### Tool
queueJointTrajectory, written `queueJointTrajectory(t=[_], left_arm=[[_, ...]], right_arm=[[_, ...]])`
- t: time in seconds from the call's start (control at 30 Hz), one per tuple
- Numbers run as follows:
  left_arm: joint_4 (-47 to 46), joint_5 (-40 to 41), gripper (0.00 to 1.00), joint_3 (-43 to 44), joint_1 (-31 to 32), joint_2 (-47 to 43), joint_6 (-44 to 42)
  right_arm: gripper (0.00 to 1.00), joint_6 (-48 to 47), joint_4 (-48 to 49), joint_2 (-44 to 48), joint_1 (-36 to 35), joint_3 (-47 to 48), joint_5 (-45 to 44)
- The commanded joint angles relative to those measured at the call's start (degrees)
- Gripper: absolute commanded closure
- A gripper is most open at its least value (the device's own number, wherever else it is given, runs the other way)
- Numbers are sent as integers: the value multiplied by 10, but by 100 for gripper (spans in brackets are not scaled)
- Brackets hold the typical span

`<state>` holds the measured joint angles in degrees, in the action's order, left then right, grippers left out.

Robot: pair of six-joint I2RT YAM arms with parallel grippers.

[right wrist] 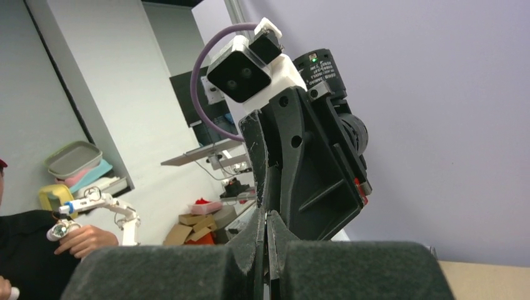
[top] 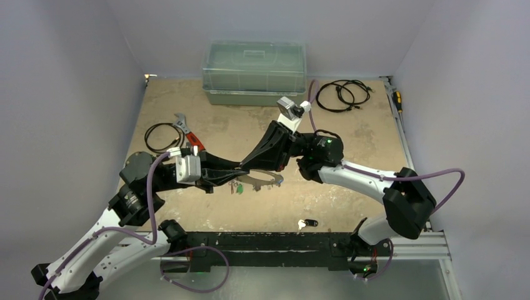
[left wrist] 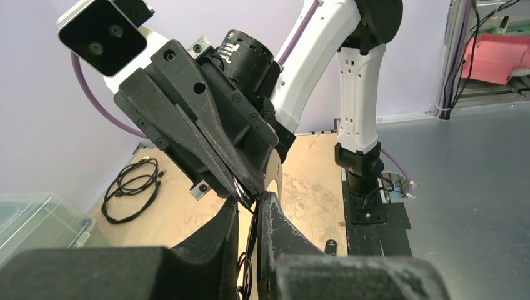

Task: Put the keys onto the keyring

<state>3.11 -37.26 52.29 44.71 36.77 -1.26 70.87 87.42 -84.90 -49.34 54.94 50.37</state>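
Pinching the keyring (top: 257, 182) at one end, the right gripper (right wrist: 267, 220) has its fingers pressed tight together, well in front of the clear box (top: 254, 72). The left gripper (left wrist: 249, 209) meets it tip to tip at that same end, its fingers nearly closed around something thin and dark; I cannot tell whether it grips. A green-tagged key (top: 238, 187) sits just beside both tips. A black-tagged key (top: 307, 223) lies farther from the box, apart from both grippers.
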Motion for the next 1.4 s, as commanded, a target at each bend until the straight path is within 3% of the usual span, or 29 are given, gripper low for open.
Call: queueJointTrajectory(t=[0.0, 0.27, 0.53, 0.63, 0.83, 1.1, 1.23, 1.3, 1.37], left_arm=[[-8, 23, 100, 9, -1, 0, 8], [-5, 69, 100, 11, -1, -13, 36], [40, 71, 100, 36, -1, 5, 52], [67, 71, 100, 47, -1, 11, 51], [82, 65, 100, 45, -1, 11, 45], [127, 28, 100, 60, -1, 34, 34], [145, 46, 100, 52, 0, 51, 30], [146, 61, 100, 40, -1, 58, 35], [149, 79, 100, 27, 0, 65, 38]], right_arm=[[100, -12, 181, 24, -2, 2, -19], [100, -14, 175, 31, 13, -18, -25], [65, -1, 175, 30, 47, -38, -25], [58, 1, 175, 35, 65, -47, -21], [54, 4, 175, 32, 80, -46, 2], [48, 10, 175, 29, 103, -15, 187], [47, 2, 173, 43, 139, -41, 198], [47, -20, 134, 64, 170, -63, 177], [47, -93, 21, 94, 195, -79, 157]])
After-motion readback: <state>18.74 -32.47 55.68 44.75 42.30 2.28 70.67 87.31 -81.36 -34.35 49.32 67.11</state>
